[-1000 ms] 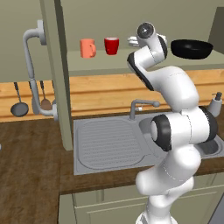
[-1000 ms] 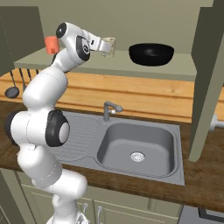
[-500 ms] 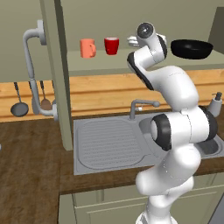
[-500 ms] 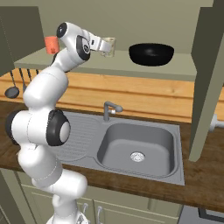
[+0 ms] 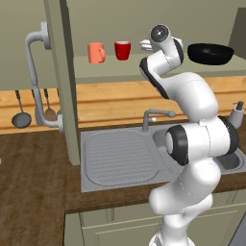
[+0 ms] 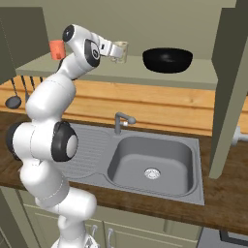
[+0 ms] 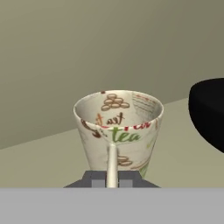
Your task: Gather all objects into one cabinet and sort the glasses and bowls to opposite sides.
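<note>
A beige mug [image 7: 118, 131] carries brown bean shapes, a red script word and green letters reading "tea" — its handle is plain cream. Beside it sits a glossy black bowl [image 6: 167, 58]. Toward the left end of the pale green shelf [image 5: 144, 72] stand an orange-red mug [image 5: 96, 53] and a glossy red cup [image 5: 123, 50]. The cabinet [image 5: 60, 72] frame is olive green, with a grey-white curved door handle [image 5: 36, 72]. Below runs a dark brown wooden counter [image 5: 110, 103] — set into it, a grey steel sink [image 6: 150, 160]. The robot arm [image 5: 192, 125] is white with dark joints.
</note>
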Motion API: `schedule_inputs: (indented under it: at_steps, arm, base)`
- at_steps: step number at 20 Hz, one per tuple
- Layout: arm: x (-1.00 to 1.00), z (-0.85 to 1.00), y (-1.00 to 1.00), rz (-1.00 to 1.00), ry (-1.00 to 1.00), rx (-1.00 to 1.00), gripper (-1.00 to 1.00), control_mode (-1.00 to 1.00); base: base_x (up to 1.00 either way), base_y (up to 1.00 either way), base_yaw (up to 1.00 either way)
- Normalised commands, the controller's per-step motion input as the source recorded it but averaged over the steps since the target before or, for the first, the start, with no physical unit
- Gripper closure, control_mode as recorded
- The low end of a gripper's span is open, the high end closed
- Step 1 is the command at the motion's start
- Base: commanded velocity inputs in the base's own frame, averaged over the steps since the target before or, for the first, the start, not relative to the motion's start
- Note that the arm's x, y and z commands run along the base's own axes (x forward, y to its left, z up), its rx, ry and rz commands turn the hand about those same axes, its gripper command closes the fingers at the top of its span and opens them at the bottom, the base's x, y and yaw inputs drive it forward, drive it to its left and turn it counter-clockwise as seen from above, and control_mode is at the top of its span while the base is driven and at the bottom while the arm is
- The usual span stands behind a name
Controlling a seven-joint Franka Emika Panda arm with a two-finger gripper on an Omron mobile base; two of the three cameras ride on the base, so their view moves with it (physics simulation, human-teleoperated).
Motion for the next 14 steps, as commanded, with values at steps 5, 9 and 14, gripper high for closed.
schedule_inputs:
  at_steps: [5,9,14]
  arm:
    - [0.0,0.0,0.0,0.0,0.0,0.0,1.0,-1.0]
    - [0.0,0.0,0.0,0.0,0.0,0.0,1.0,-1.0]
    - [-0.26,-0.05,-0.02,0.03,-0.05,0.0,1.0,-1.0]
  base:
    - [0.0,0.0,0.0]
    - [0.0,0.0,0.0]
    - [0.0,0.0,0.0]
